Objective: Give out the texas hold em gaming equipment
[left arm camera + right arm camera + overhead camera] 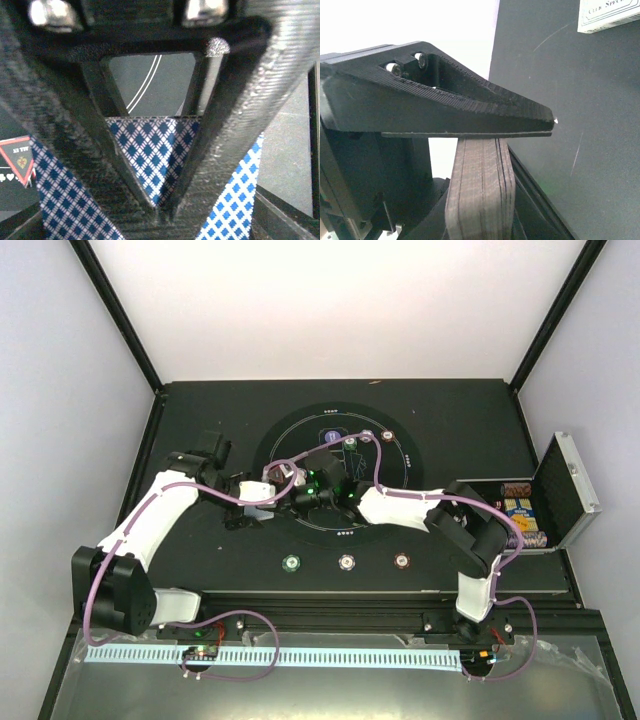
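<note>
My two grippers meet over the left part of the round black mat [300, 455]. My right gripper [303, 498] is shut on a deck of playing cards, seen edge-on in the right wrist view [480, 190] under its upper finger [470, 112]. My left gripper [274, 490] is shut on a blue-diamond-backed card [150, 150] from that deck, with its fingers [210, 150] converging on it. A small red triangle [20, 160] lies on the mat at the left. Three striped chips [291, 562], [346, 562], [401, 561] lie in a row near me. More chips and discs [349, 438] lie at the mat's far side.
An open silver-edged black case [565, 490] holding chips stands at the right edge of the table. A white card box [607, 12] lies on the dark table in the right wrist view. Purple cables loop over both arms.
</note>
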